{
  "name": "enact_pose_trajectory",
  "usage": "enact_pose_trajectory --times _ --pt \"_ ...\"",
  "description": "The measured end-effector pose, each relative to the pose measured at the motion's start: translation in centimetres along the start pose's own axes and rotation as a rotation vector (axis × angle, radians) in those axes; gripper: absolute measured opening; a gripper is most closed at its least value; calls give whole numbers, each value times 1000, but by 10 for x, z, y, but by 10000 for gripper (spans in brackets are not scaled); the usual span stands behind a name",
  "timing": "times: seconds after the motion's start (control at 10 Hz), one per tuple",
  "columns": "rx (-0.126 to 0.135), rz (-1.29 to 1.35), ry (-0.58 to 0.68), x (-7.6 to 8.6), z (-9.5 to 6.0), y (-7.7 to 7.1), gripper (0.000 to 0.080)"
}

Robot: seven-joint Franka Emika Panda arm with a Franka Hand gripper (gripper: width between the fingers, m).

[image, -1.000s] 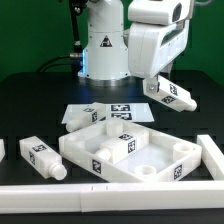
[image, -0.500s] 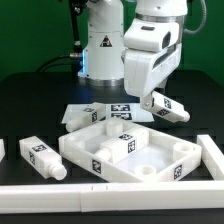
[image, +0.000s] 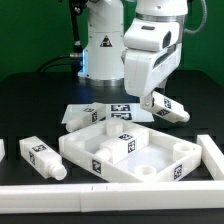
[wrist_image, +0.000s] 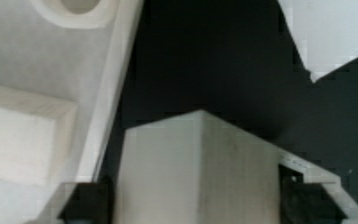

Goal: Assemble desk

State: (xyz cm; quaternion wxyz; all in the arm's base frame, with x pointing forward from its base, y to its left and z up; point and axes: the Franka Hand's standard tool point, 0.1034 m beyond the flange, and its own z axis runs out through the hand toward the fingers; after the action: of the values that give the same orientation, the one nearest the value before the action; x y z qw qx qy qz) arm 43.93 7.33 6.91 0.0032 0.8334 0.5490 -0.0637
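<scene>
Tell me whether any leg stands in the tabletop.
No: the tabletop has empty sockets; the loose leg lies beside it, the held leg hangs in the pincer.

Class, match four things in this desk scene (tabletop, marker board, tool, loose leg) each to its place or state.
Things:
1. tabletop
2. marker board
3. tool
4. loose leg

Places or states:
a. lies on its side at the exterior view's left
b. grips a tilted leg
c. lies flat on the table beyond the tabletop
d. sits rim up in the middle

Pairs: 1-d, 2-c, 3-b, 4-a
</scene>
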Motion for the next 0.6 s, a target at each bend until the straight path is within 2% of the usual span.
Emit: enact_pose_trajectory --times 0.1,0.2,0.4,0.6 --pt "21 -82 -50 -6 -3 -4 454" --pt "28 -138 -73 -6 -5 -5 454" --pt "47 -142 -68 -4 5 -12 454" --pt "47 -142 -68 -4 5 -11 454"
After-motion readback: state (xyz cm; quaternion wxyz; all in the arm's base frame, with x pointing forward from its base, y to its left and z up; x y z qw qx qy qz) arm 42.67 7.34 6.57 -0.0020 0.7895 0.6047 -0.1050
